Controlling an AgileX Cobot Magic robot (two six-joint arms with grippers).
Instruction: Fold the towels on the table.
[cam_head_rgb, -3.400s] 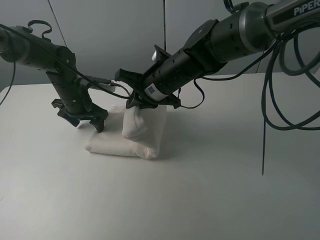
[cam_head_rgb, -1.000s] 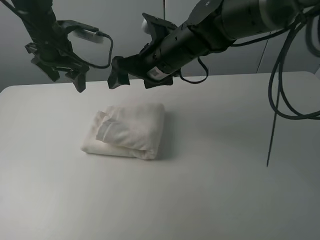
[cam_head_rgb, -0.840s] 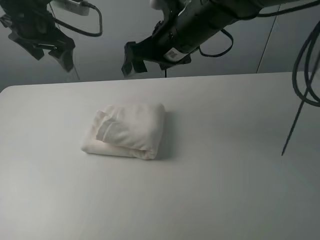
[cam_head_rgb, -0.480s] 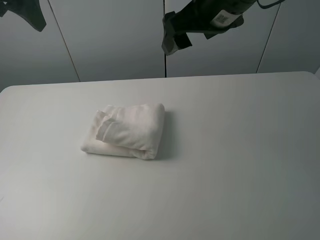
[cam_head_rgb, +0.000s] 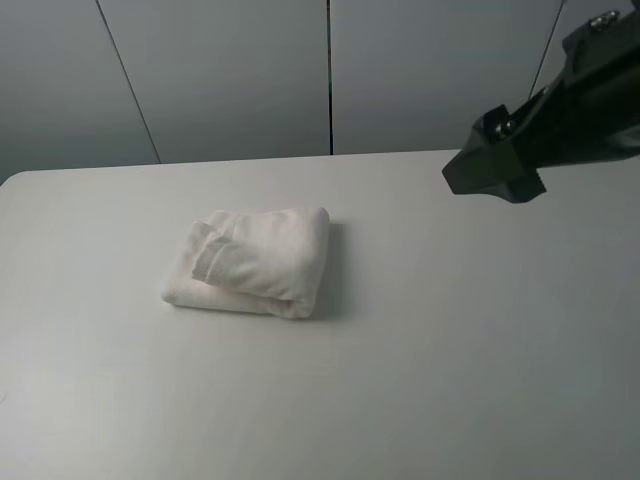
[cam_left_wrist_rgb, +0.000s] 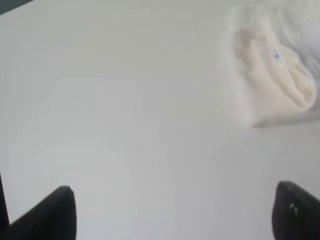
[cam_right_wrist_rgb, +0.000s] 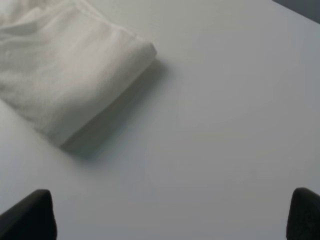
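Both arms have lifted away, fingers (cam_left_wrist_rgb: 60, 210) spread, leaving folded towel (cam_head_rgb: 255, 260) alone on table (cam_head_rgb: 450, 350).

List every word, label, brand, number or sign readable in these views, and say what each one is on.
No text can be read in any view.
Small bluish printed label on the folded white towel: seen in the left wrist view, too small and blurred to read.
Right arm at the edge of the exterior view: no lettering shows.
White table: no markings.
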